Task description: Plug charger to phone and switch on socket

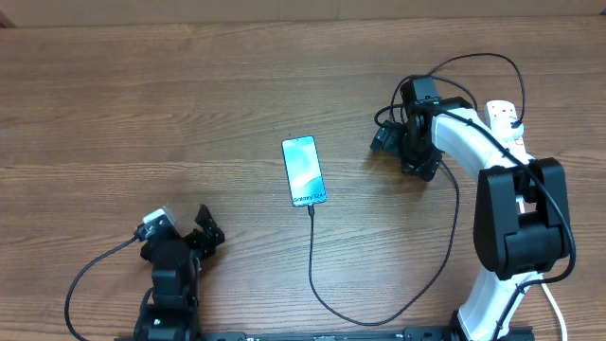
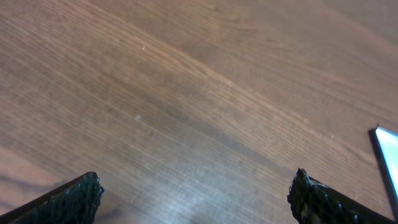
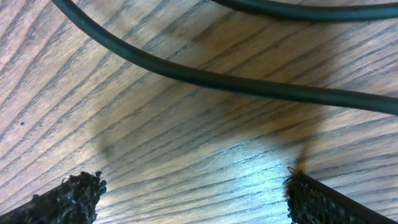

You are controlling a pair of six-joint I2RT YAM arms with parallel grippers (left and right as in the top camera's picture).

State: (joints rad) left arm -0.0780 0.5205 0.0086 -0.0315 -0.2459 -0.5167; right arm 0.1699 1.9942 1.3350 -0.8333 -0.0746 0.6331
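Observation:
The phone (image 1: 303, 170) lies flat mid-table with its light blue screen up; one corner of it (image 2: 388, 163) shows at the right edge of the left wrist view. The charger's thin black cable (image 1: 312, 260) meets the phone's near edge, loops along the front of the table and climbs toward my right gripper (image 1: 402, 156). That gripper (image 3: 196, 199) hovers open just over the wood, with black cable (image 3: 205, 78) crossing ahead of its fingertips and nothing between them. The white socket (image 1: 502, 114) peeks out behind the right arm; its switches are hidden. My left gripper (image 1: 194, 237) (image 2: 196, 199) is open and empty at the front left.
The right arm (image 1: 516, 218) rises from the front right and covers most of the socket. Black cable loops (image 1: 473, 59) arch above the right wrist. Another black lead (image 1: 95, 270) trails from the left arm's wrist. Bare wood surrounds the phone.

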